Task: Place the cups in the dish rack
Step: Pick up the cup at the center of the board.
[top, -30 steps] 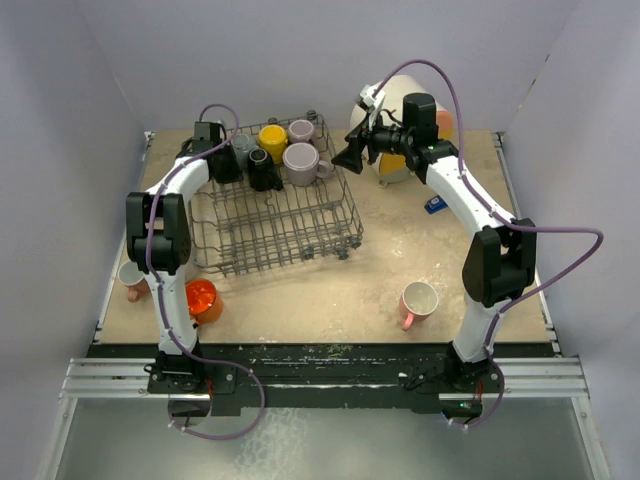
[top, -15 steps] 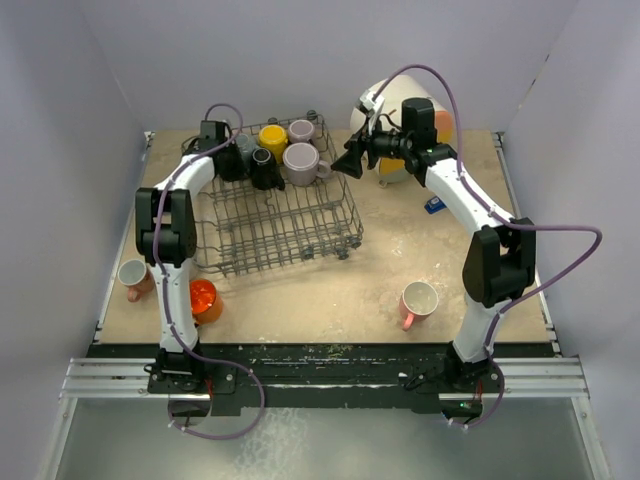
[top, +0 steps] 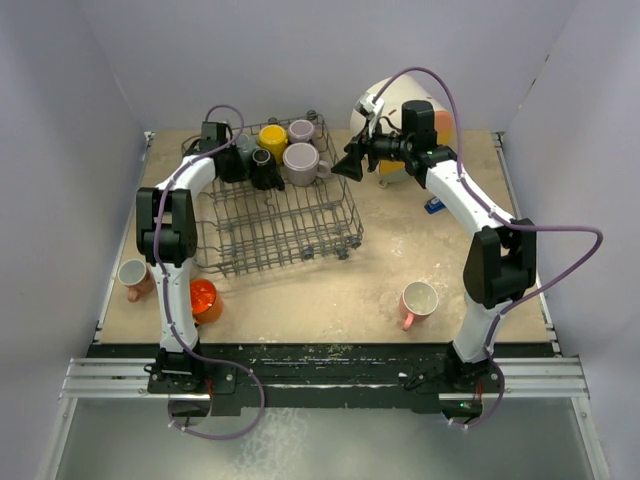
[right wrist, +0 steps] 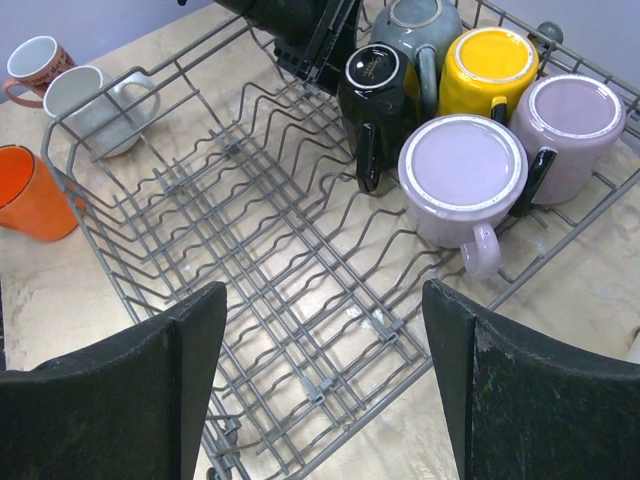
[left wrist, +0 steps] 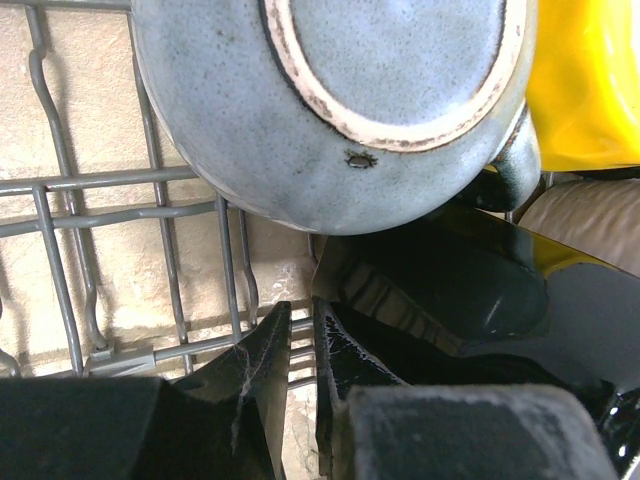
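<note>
The grey wire dish rack (top: pixel 290 225) holds several upside-down cups along its far side: grey-blue (left wrist: pixel 340 110), black (right wrist: pixel 372 75), yellow (right wrist: pixel 497 60) and two mauve (right wrist: pixel 462 170). My left gripper (left wrist: pixel 302 308) is low in the rack's far left corner. Its jaws stand a narrow gap apart with nothing between them, the right finger against the black cup (left wrist: pixel 470 290). My right gripper (right wrist: pixel 322 300) hovers wide open above the rack's right side, holding nothing. On the table stand a pink cup (top: pixel 418 300), an orange cup (top: pixel 202 298) and a white cup (top: pixel 133 277).
A big white cylinder with orange and yellow fronts (top: pixel 400 110) stands behind the right arm. A small blue object (top: pixel 435 205) lies right of the rack. Another white cup (right wrist: pixel 95 100) sits just outside the rack's left side. Walls close in the table.
The left gripper's jaws have parted slightly beside the black cup and the left arm has shifted a little right. The right gripper has sunk slightly, still open.
</note>
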`<state>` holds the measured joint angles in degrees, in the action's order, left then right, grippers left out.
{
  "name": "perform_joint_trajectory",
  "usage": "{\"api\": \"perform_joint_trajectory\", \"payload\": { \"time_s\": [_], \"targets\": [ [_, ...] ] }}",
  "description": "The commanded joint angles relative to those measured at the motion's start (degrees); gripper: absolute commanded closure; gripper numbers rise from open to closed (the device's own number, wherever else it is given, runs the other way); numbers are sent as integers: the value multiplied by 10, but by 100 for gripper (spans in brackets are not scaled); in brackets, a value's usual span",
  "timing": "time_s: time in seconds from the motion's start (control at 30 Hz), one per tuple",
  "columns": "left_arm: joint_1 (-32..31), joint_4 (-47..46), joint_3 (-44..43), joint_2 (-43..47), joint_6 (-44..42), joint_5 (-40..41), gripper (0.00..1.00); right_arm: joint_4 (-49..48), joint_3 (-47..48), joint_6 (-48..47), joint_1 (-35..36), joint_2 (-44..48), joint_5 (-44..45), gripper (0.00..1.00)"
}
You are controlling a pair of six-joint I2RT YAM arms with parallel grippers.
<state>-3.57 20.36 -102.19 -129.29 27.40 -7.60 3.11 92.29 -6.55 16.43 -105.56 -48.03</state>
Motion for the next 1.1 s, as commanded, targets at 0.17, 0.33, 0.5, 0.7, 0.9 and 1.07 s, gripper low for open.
{"api": "perform_joint_trajectory", "payload": {
  "time_s": [0.17,0.33,0.5,0.7,0.9,1.07],
  "targets": [
    [-23,-71,-13,36,31,-106,82,-18,-1,13,-1,34,-26,20],
    [-22,-56,4,48,28,-88,82,-17,-5,11,-1,35,-27,20],
    [-11,-35,37,83,21,-31,80,-12,-5,6,-1,34,-29,20],
    [1,-19,70,149,-12,25,70,7,2,-18,-1,33,-33,20],
    [2,-1,118,239,-45,51,68,37,10,-72,-1,36,-35,20],
    [2,24,184,338,-60,72,55,43,6,-96,-1,44,-52,21]
  ]
}}
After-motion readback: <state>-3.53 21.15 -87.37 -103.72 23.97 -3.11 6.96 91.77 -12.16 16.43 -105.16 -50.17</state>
